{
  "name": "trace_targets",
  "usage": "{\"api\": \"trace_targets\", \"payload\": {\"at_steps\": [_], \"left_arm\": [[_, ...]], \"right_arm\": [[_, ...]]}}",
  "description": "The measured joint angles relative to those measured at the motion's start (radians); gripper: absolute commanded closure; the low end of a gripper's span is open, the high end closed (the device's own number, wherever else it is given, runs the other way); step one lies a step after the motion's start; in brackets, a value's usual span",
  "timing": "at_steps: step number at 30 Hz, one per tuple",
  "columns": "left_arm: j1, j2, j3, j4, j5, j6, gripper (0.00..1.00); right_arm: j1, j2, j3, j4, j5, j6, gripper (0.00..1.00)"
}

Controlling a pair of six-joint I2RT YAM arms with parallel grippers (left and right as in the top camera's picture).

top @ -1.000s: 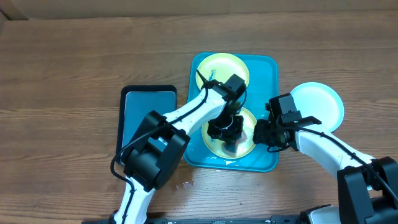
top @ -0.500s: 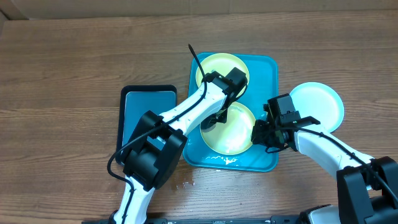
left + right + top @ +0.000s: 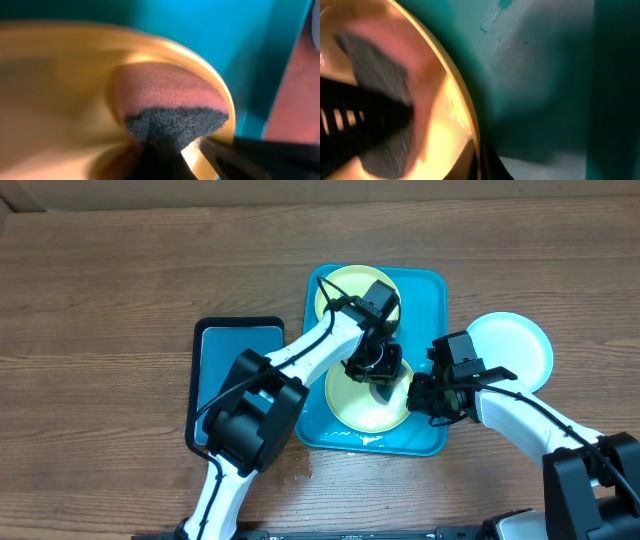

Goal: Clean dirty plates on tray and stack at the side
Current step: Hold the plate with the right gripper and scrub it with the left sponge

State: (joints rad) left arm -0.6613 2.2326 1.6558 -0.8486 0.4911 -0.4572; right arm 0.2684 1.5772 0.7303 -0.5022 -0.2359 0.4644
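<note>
**Sponge meets plate on the teal tray**

Overhead: the tray (image 3: 432,300) holds an upper plate (image 3: 345,285) and a lower plate (image 3: 365,410). The lower one looks light, stiff and probably slick, so it is best pinched at the rim, where the right gripper (image 3: 422,395) is clamped. A white plate (image 3: 510,348) lies outside. Left wrist: the left gripper (image 3: 185,150) squeezes a sponge (image 3: 170,100) against the plate. Right wrist: the plate's rim crosses the tray floor.

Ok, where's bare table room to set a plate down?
Free: the table left of the black-edged tray, and the strip beyond the teal tray. Crowded: that tray, with far lime-green plate, near lime-green plate, left gripper and right gripper; a white plate flanks its right.
</note>
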Motion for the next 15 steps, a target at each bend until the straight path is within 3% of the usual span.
{"api": "trace_targets", "payload": {"at_steps": [7, 15], "left_arm": [[-0.005, 0.003, 0.002, -0.136, -0.005, 0.046, 0.96], [-0.009, 0.002, 0.056, -0.245, -0.331, -0.005, 0.96]], "right_arm": [[0.0, 0.0, 0.0, 0.0, 0.0, -0.007, 0.96], [0.001, 0.0, 0.0, 0.0, -0.004, -0.013, 0.96]]}}
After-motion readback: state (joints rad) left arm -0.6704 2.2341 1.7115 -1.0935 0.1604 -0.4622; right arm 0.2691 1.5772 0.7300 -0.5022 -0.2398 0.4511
